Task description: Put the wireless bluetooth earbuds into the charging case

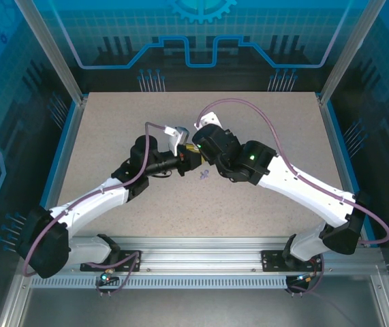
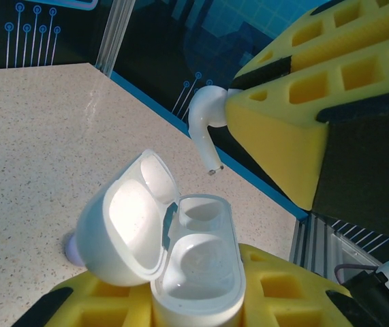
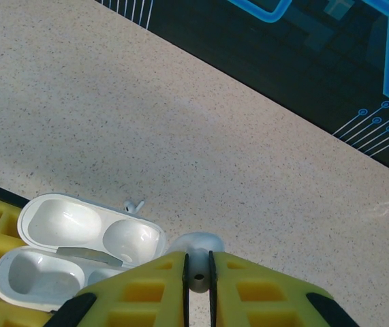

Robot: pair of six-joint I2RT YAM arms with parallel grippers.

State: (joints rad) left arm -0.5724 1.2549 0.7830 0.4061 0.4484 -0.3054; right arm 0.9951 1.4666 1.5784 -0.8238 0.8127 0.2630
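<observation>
the speckled beige table point(image 1: 262, 122) lies under everything. over it the left arm point(image 1: 92, 204) and right arm point(image 1: 303, 184) reach inward and meet at the charging case point(image 2: 197, 272).

the left gripper point(image 2: 194, 310) has its yellow foam jaws pressed against the two sides of the case's lower half, holding it clear of the table with the opening facing up. the right gripper point(image 3: 197, 260), just above the case, has its jaws closed together with a bud head pinched in the narrow slit between them.

the case is glossy white, rounded and oblong. its lid point(image 2: 129, 228) is swung fully back on the hinge, leaning away to one side of the base. both moulded wells in the base are empty, and so are the two hollows in the lid.

the earbud point(image 2: 204, 122) in the right gripper is glossy white. its long axis runs along the stem, which hangs down and slightly aslant from the pinched head. the small dark-tipped end points at the case's open mouth and is not touching it.

a loose earbud point(image 3: 134, 205), white and very small, lies on the table just beyond the case's lid, its stem angled away from the case.

from overhead a tiny pale-lavender piece point(image 1: 204, 175) rests on the table near the case, on the side of the arm bases. its shape is too small to tell.
</observation>
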